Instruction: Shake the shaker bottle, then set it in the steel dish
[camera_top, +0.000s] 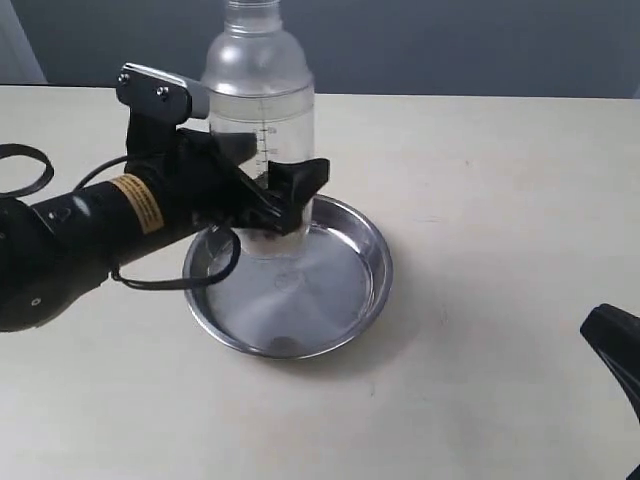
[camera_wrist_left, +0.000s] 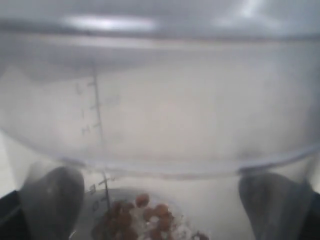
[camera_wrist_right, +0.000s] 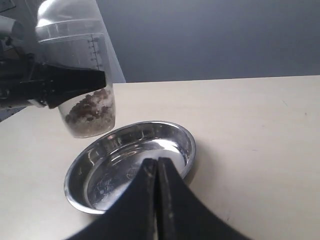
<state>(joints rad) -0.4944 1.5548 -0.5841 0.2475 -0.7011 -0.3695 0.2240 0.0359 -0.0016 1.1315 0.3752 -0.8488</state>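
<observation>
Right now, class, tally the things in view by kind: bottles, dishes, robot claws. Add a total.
1 bottle
1 dish
2 claws: left claw, right claw
Total: 4

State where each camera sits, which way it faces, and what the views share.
Exterior view: off the arms, above the table, looking down on the steel dish; left arm and left gripper at left, right gripper at lower right edge.
Left wrist view: on the left arm, pressed up to the shaker bottle; its own fingers flank it.
Right wrist view: on the right arm, low, looking across the table over its shut fingers.
Shared: exterior and right wrist views both show dish, bottle and left gripper.
</observation>
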